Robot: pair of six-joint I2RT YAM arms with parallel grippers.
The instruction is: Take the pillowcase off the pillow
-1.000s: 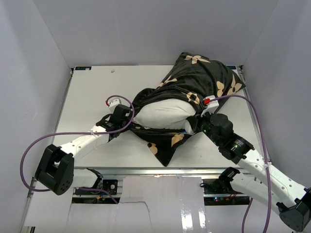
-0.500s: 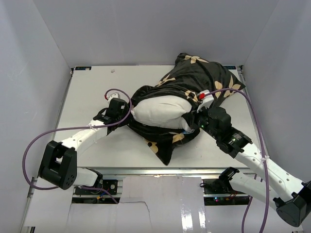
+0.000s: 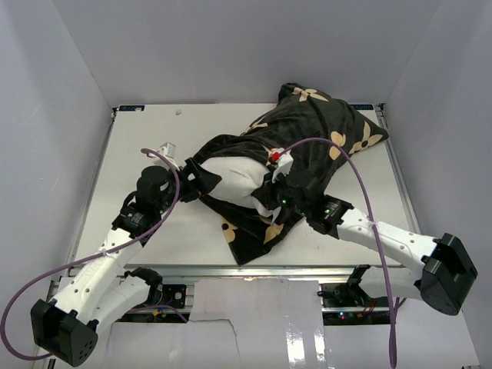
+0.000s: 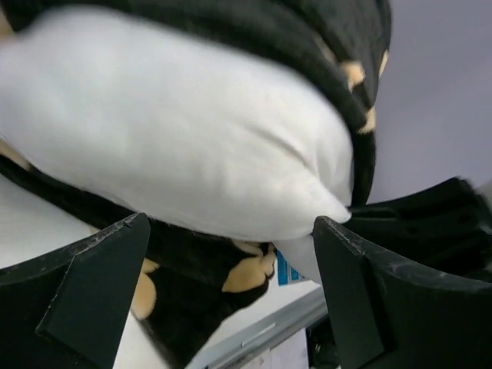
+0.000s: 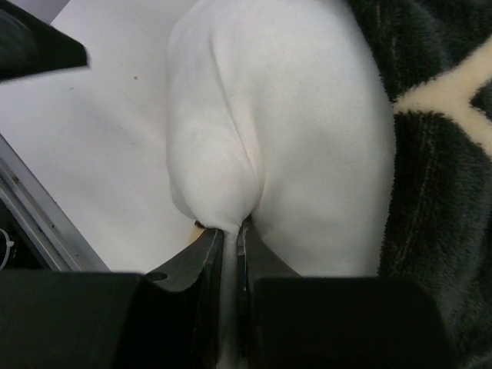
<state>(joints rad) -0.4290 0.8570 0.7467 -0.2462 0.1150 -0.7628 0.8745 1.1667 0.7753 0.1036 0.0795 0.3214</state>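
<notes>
The black pillowcase with tan flower motifs lies across the back right of the table, and a loose flap of it reaches toward the near edge. The white pillow bulges out of its open left end. My left gripper is open at that end, its fingers spread wide above the pillow, with nothing held. Pillowcase fabric hangs just beyond them. My right gripper is shut on a pinched fold of the pillow, next to the pillowcase.
The white table is boxed in by pale walls on three sides. A metal rail runs along its near edge. Purple cables loop over both arms. A small blue label shows behind the pillow.
My left gripper has gone from shut to wide open and moved up. The right arm has swung left with the pillow, and the pillow and pillowcase have shifted left.
</notes>
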